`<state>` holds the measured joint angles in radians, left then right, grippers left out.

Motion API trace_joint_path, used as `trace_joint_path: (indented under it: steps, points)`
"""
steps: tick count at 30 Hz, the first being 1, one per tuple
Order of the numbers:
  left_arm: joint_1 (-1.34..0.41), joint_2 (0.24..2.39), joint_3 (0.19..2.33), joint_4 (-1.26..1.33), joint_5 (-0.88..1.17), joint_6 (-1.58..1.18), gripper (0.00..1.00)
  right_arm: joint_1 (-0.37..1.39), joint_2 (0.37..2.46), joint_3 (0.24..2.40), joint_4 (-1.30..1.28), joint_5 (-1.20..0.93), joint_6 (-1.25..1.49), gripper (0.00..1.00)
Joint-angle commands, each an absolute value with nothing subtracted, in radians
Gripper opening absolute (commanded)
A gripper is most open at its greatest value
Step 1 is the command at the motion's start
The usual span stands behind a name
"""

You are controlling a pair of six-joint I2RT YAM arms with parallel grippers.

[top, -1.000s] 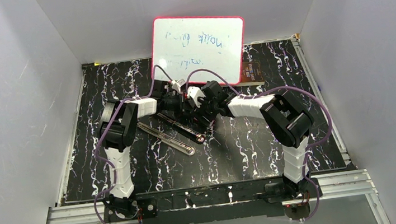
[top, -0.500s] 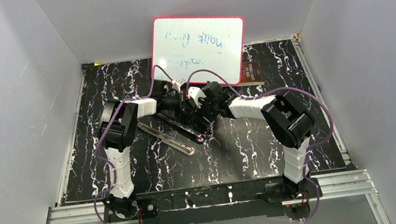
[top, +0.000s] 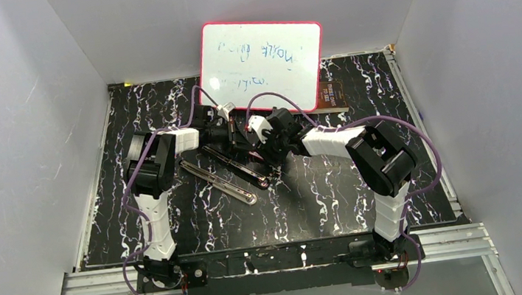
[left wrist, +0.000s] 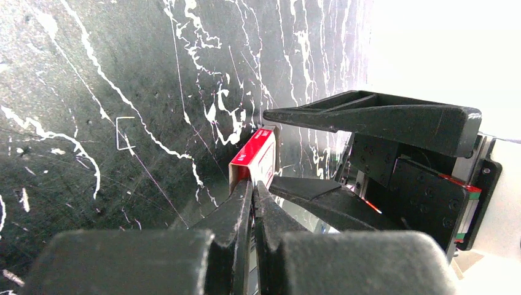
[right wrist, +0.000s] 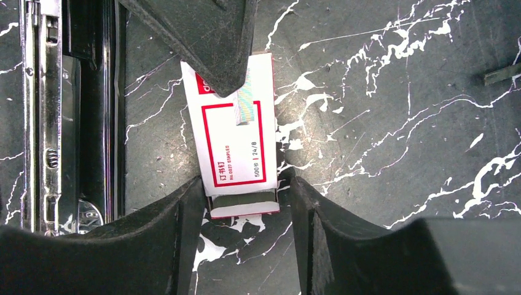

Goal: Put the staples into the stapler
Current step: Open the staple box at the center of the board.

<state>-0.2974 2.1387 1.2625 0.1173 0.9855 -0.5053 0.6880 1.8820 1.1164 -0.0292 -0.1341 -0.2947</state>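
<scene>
The small white box with a red label [right wrist: 230, 147] lies flat on the black marbled mat, beside the opened stapler [top: 234, 167], whose shiny rail [right wrist: 37, 110] runs down the left of the right wrist view. A grey band of staples [right wrist: 244, 199] shows in the box's slid-out near end. My right gripper [right wrist: 246, 203] is open astride that end: one finger touches the box's side and a gap shows at the other. From the far side my left gripper [left wrist: 252, 184], shut, presses its tips against the box [left wrist: 255, 153]. A loose staple [left wrist: 125, 133] lies on the mat.
A whiteboard [top: 261, 66] leans against the back wall with a brown booklet [top: 330, 95] at its right foot. Grey walls enclose the mat on three sides. A short dark strip [right wrist: 501, 74] lies on the mat right of the box.
The left arm has drawn a little to the left and back, its tips still at the box. The right gripper keeps its place around the box.
</scene>
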Motion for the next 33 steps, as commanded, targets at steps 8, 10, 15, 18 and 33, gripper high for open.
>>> trace_joint_path:
  steps: [8, 10, 15, 18, 33]
  points:
    - [-0.278, 2.144, 1.295, 0.080, 1.028, -0.486, 0.00, 0.681, 1.911, 1.077, -0.164, -0.069, -0.330, 0.52]
    - [-0.272, 2.144, 1.296, 0.079, 1.027, -0.485, 0.00, 0.682, 1.911, 1.078, -0.168, -0.069, -0.331, 0.52]
    - [-0.256, 2.145, 1.306, 0.066, 1.029, -0.477, 0.00, 0.681, 1.911, 1.077, -0.172, -0.069, -0.333, 0.58]
    - [-0.250, 2.146, 1.310, 0.058, 1.029, -0.470, 0.00, 0.682, 1.914, 1.078, -0.176, -0.070, -0.333, 0.58]
    - [-0.244, 2.136, 1.276, 0.102, 0.996, -0.522, 0.00, 0.652, 1.821, 1.003, -0.074, -0.059, -0.179, 0.68]
